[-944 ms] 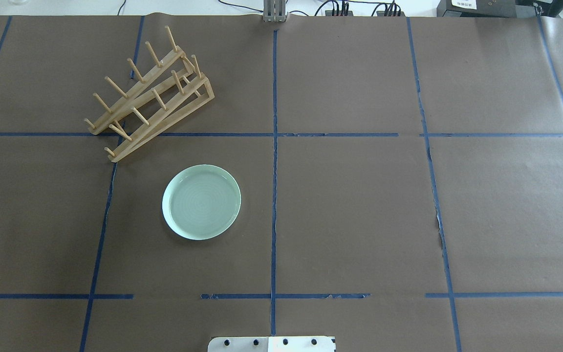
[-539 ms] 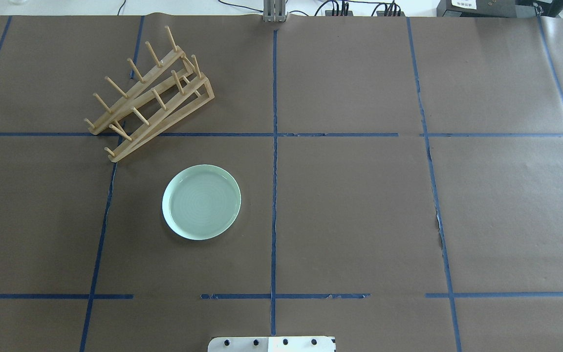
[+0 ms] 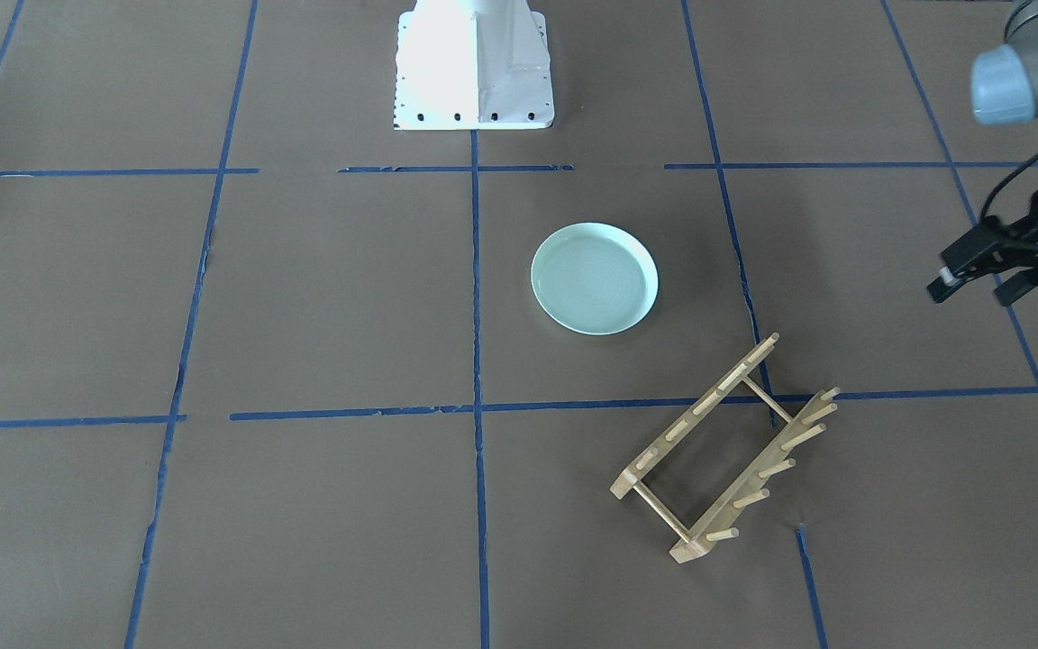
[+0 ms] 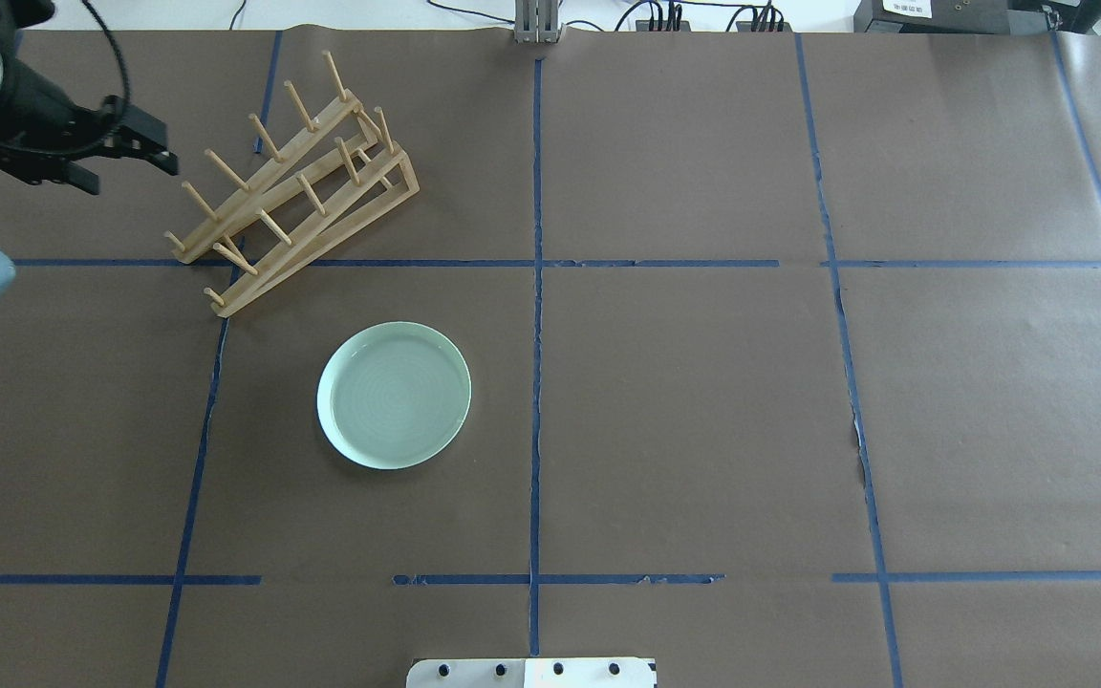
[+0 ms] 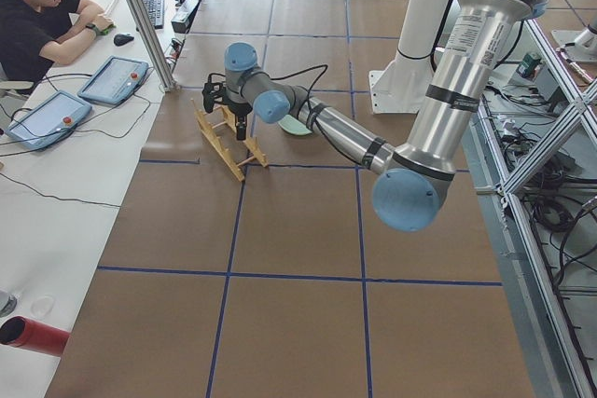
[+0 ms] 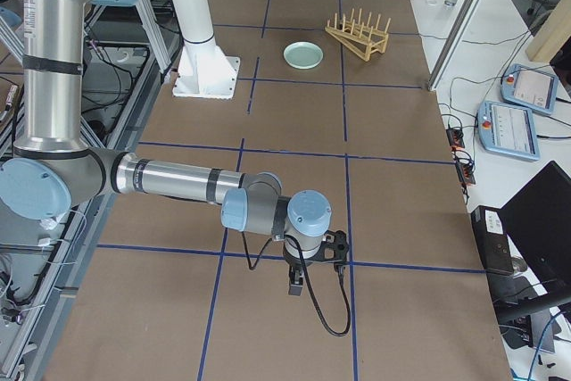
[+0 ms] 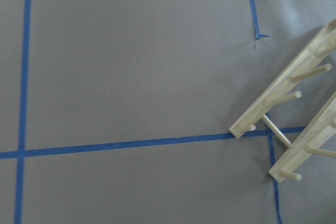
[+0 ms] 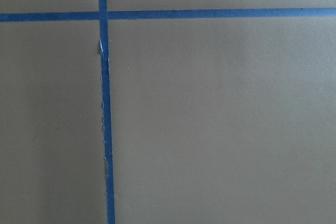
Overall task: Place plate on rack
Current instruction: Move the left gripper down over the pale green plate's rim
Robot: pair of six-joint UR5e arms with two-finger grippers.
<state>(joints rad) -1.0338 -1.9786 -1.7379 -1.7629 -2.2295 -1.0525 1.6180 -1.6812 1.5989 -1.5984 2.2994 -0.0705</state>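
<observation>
The pale mint-green plate point(image 4: 394, 395) lies flat on the brown paper, left of the table's middle; it also shows in the front view point(image 3: 595, 278). The wooden rack point(image 4: 292, 186) stands empty beyond it, angled, and shows in the front view point(image 3: 722, 451) and at the right edge of the left wrist view point(image 7: 294, 114). My left gripper point(image 4: 130, 177) hovers open and empty just left of the rack, also seen in the front view point(image 3: 969, 293). My right gripper point(image 6: 312, 265) shows only in the exterior right view, far from both things, low over the table; it is open and empty.
Blue tape lines point(image 4: 536, 287) divide the paper into squares. The robot's white base point(image 4: 531, 672) sits at the near edge. An operator point(image 5: 37, 6) sits at a side bench with tablets point(image 5: 112, 79). A red cylinder point(image 5: 37, 335) lies on that bench.
My left arm and open gripper have come into the overhead view from the left, beside the rack. The plate and rack have not moved.
</observation>
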